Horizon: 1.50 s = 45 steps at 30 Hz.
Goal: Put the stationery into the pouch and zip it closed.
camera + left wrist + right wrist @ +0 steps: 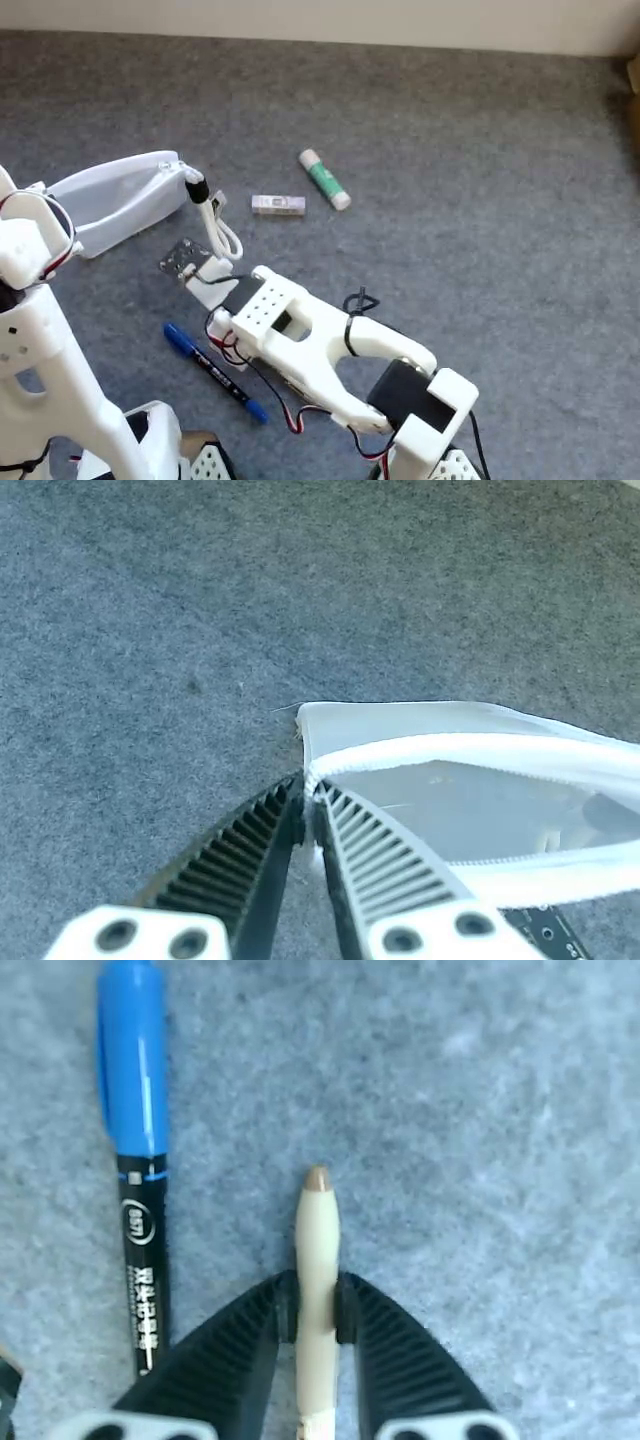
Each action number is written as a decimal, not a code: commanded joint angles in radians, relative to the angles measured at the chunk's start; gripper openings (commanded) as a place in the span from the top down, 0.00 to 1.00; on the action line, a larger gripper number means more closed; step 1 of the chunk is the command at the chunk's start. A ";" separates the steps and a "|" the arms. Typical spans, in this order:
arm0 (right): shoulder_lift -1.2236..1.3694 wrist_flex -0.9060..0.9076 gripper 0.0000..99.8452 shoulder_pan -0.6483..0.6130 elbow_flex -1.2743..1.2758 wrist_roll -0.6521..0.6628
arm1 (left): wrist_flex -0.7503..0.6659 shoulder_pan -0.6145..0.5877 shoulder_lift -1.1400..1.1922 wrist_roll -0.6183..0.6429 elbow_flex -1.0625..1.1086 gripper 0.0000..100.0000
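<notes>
**Status: right has the pencil, left is on the pouch rim**

Right end effector [317,1300] – jaws narrow, clamped on a cream pencil [317,1222]. Could be a pen, can't tell which. It sits between the two fingers, brown tip sticking out past the fingertips. Can't tell if the tip touches the table [480,200] or sits just above it.

Blue marker [135,1160] lies on the table just beside that end effector. It is parallel to the held pencil and apart from it, blue cap at the far end, black printed barrel back alongside the finger. In the high view it lies along the flank of the right arm.

Left end effector [305,795] – jaws pinched together on the end of the pouch [450,780], right where the white zip edge meets the corner. The pouch is translucent white and held up by its end. It stretches away from the fingertips with the mouth gaping, so the zip is not closed. Contents are too hazy to make out.

Beyond the right end effector, loose on the table:
- glue stick [325,180] – green body, white cap, well apart from both end effectors
- small pale rectangular block [278,205], near the glue stick and not touching it, closer to the right end effector than the glue stick is
- white cord [218,232] with a black collar, running from the pouch's open end toward the right end effector – can't tell what it belongs to
</notes>
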 commanded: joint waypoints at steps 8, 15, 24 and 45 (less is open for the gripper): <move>-0.019 -0.013 0.99 0.013 -0.008 -0.009 | -0.048 -0.012 0.012 0.014 0.073 0.99; -0.042 -0.008 1.00 0.013 -0.007 -0.009 | -0.064 -0.012 0.012 0.014 0.085 0.99; -0.331 0.001 1.00 0.028 0.142 -0.009 | -0.064 -0.012 0.012 0.014 0.087 0.99; -1.049 -0.001 1.00 0.028 0.344 -0.011 | -0.066 -0.012 0.010 0.017 0.079 0.99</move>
